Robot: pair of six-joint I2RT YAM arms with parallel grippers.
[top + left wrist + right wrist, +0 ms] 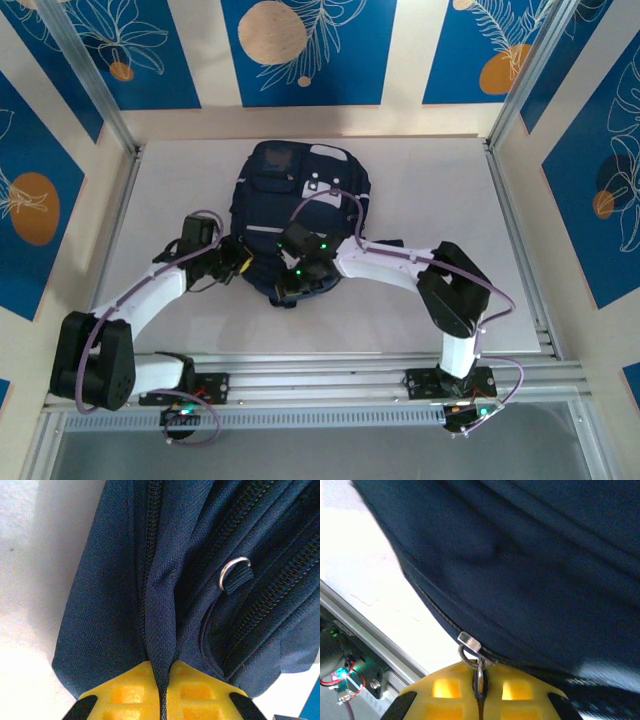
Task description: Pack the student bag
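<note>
Now the student bag [300,190] lies mid-frame on the surface [450,200], long axis top to bottom, its lower end toward both arms: left fingers [125,692] clenched on a fabric fold [160,630], right fingers [520,692] clenched on the zipper pull [476,657].

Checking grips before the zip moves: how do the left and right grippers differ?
The left gripper pinches a fold of fabric beside a zip; the right gripper pinches a metal zipper pull. The left gripper is at the student bag's left side, the right gripper at its near end. Both are shut.
</note>
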